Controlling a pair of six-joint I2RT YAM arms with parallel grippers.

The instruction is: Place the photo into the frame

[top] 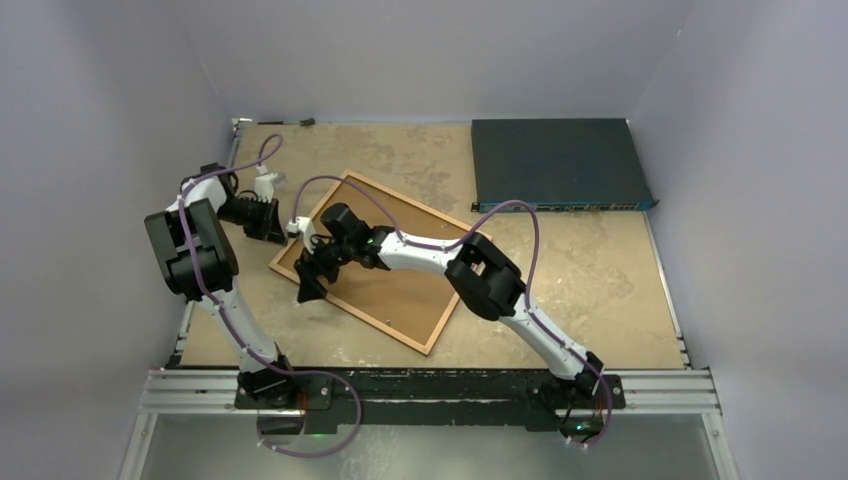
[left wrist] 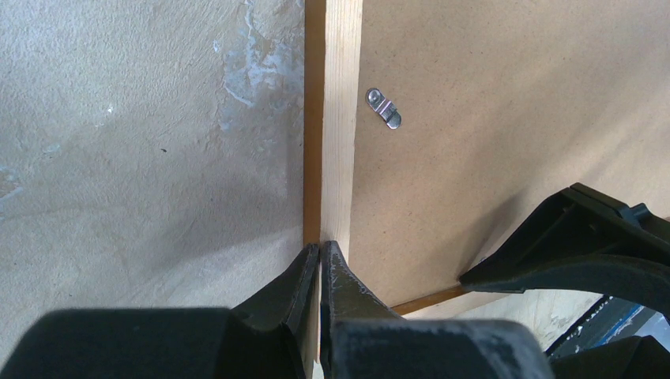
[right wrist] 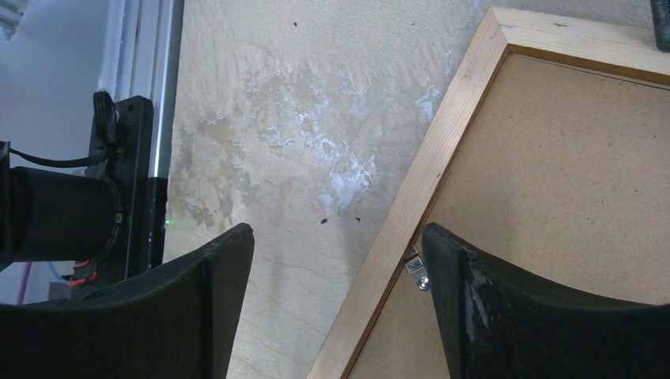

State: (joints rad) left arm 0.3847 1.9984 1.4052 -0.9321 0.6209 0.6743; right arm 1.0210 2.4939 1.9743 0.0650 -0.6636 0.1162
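now our left gripper (left wrist: 319,249), tips together, sits at the frame (left wrist: 341,158) rail. our right gripper (right wrist: 338,233), spread apart, straddles a metal clip (right wrist: 416,268); we likely swivel it aside next.

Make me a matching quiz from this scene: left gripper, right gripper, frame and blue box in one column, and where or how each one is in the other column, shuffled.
1. left gripper
2. right gripper
3. frame
4. blue box

A. far right corner of the table
B. shut, tips at the frame's rim
C. back up, mid-table
D. open, astride the frame's rim

Pairs: 1-B, 2-D, 3-C, 4-A
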